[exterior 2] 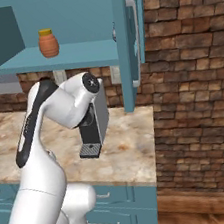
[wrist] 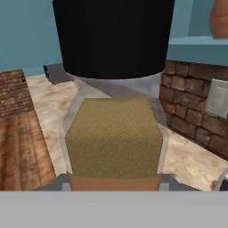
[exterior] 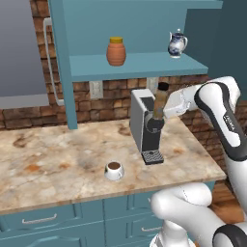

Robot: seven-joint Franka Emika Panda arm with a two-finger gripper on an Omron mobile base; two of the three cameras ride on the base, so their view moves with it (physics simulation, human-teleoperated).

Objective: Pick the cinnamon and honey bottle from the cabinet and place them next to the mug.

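Observation:
My gripper (exterior: 160,110) is shut on the cinnamon (exterior: 160,100), a slim brown bottle with a black cap. I hold it upright in the air below the cabinet (exterior: 140,66) shelf, right in front of the coffee machine's top. In the hand view the cinnamon (wrist: 113,138) looms close, black cap uppermost. The honey bottle (exterior: 116,51), an orange jar with a yellow lid, stands on the cabinet (exterior 2: 66,57) shelf, up and left of my hand; the honey bottle (exterior 2: 48,43) also shows from the right. The white mug (exterior: 114,170) of dark liquid sits on the counter, down and left of the gripper.
A grey and black coffee machine (exterior: 146,126) stands on the marble counter (exterior: 58,159) just behind the held bottle. A blue-and-white teapot (exterior: 177,44) sits at the right end of the shelf. A brick wall (exterior 2: 189,73) rises at the right; teal drawers (exterior: 48,219) run below.

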